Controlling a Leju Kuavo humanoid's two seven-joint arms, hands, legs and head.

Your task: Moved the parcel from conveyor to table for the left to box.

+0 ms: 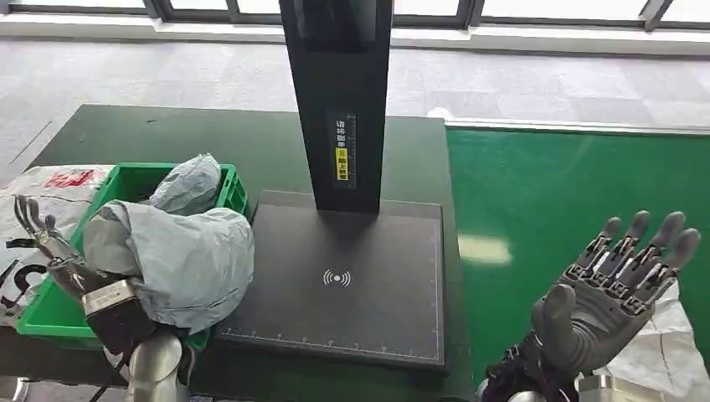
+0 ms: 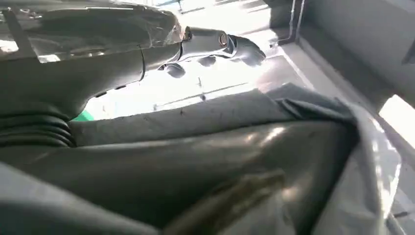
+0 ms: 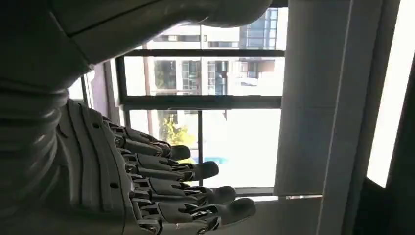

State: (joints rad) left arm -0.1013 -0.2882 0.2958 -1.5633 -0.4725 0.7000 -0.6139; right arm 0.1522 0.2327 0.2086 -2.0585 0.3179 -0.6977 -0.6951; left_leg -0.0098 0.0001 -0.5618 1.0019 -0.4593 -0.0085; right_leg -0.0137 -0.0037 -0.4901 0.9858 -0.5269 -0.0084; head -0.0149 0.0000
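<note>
A large grey bagged parcel (image 1: 180, 260) is held up by my left hand over the near right rim of the green box (image 1: 126, 177). My left hand (image 1: 60, 255) is at the parcel's left side above the box, fingers spread and pointing away from me, holding the parcel. In the left wrist view the hand (image 2: 122, 54) has the crumpled grey parcel's bag between thumb and fingers. My right hand (image 1: 619, 280) is raised palm-up over the green conveyor (image 1: 569, 193), fingers straight and apart, empty; the right wrist view has the same hand (image 3: 147, 181) against windows.
A second grey parcel (image 1: 188, 184) sits at the back of the green box. A white bag with red print (image 1: 50, 188) lies left of the box. A black scan pad (image 1: 335, 280) with a tall black post (image 1: 339, 92) stands mid-table. A white parcel (image 1: 666, 339) lies on the conveyor by my right hand.
</note>
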